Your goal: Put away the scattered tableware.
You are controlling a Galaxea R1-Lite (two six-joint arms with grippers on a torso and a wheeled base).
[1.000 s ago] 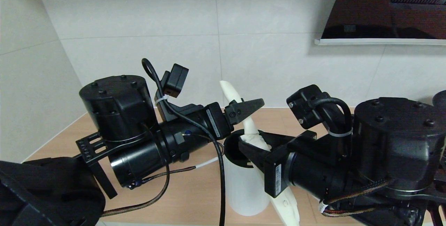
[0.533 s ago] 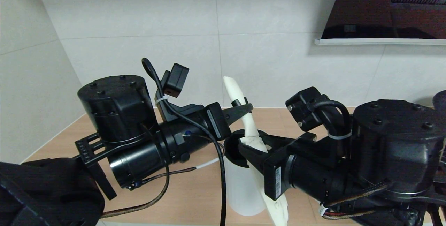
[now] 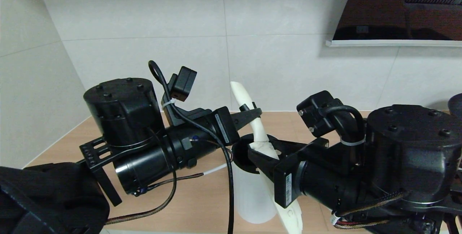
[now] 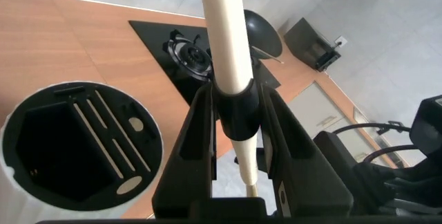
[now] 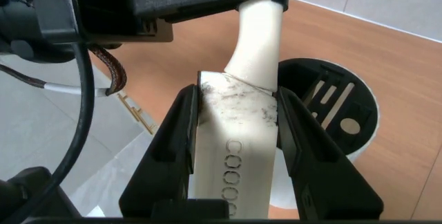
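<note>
L gripper [image 3: 251, 112] clamped tight on handle of white knife [image 3: 241, 95]; R gripper [image 3: 262, 151] closed on its perforated blade end. Knife hangs tilted, nr upright, just beside mouth of white utensil holder [image 3: 252, 198] on wood counter [image 3: 202, 194], not inside.

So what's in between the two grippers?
A short stretch of the white knife: the left gripper holds its handle, the right gripper its wide end. The head view shows it.
</note>
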